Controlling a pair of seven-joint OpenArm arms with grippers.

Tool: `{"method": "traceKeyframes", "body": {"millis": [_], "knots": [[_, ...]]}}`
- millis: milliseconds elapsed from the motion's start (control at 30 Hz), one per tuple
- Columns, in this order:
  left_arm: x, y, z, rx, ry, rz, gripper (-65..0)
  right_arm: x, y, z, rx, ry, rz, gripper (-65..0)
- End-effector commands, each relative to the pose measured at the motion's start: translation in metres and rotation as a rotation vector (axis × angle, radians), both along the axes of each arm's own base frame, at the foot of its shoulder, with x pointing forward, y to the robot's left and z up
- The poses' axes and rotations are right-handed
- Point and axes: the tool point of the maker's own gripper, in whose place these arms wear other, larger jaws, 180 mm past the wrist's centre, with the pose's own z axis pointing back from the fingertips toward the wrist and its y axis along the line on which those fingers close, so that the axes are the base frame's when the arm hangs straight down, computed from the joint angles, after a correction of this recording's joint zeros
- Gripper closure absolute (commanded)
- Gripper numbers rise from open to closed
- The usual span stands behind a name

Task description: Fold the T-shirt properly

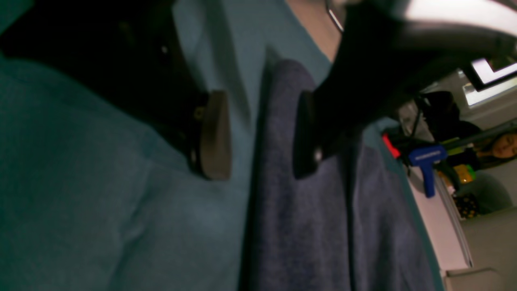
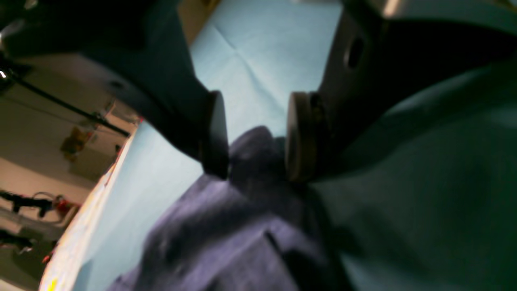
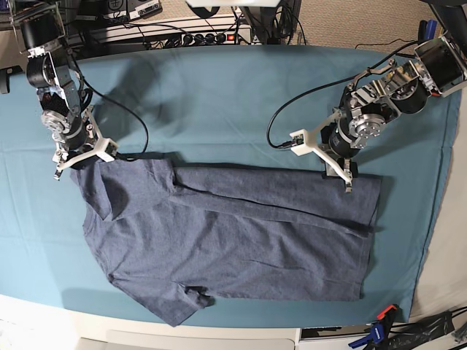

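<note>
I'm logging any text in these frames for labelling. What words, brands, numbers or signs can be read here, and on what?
None can be read.
T-shirt: plain blue-grey side up, no lettering showing.
Blue clamp beyond the table edge, left wrist view: a pale mark on its handle, too blurred to read.
Teal table cloth: no print.

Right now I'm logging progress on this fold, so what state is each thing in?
T-shirt: spread flat on the cloth, partly folded, creased.
Left gripper: open, jaws astride the shirt's edge.
Right gripper: open, jaws astride a raised fold.
Table cloth: laid flat, lightly creased.
</note>
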Motion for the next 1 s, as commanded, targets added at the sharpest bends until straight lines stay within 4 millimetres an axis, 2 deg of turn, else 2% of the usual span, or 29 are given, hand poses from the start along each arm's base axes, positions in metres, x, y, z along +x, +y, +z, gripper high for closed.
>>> {"method": "traceKeyframes", "body": {"millis": [0, 100, 367, 433, 500, 667, 967], "knots": [[0.009, 0.003, 0.011, 0.007, -0.037, 0.000, -27.3, 0.004, -0.010, 0.005, -0.042, 0.001, -0.004, -24.8], [0.009, 0.003, 0.011, 0.006, -0.037, 0.000, -27.3, 0.001, -0.010, -0.003, -0.057, 0.021, -0.003, -24.8], [0.009, 0.003, 0.011, 0.006, -0.037, 0.000, -27.3, 0.007, -0.016, 0.005, -0.089, -0.026, -0.018, -23.0], [0.009, 0.003, 0.011, 0.006, -0.037, 0.000, -27.3, 0.006, -0.017, 0.005, -0.091, -0.025, -0.020, -13.6], [0.009, 0.003, 0.011, 0.007, -0.037, 0.000, -27.3, 0.006, -0.018, 0.005, -0.094, -0.023, -0.024, 0.0], [0.012, 0.004, 0.013, 0.022, -0.045, -0.037, -27.3, 0.006, -0.021, 0.007, -0.118, -0.024, -0.029, 0.0], [0.048, 0.018, 0.027, 0.073, -0.031, -0.092, -27.3, 0.014, -0.021, 0.013, -0.117, -0.045, -0.029, 0.0]]}}
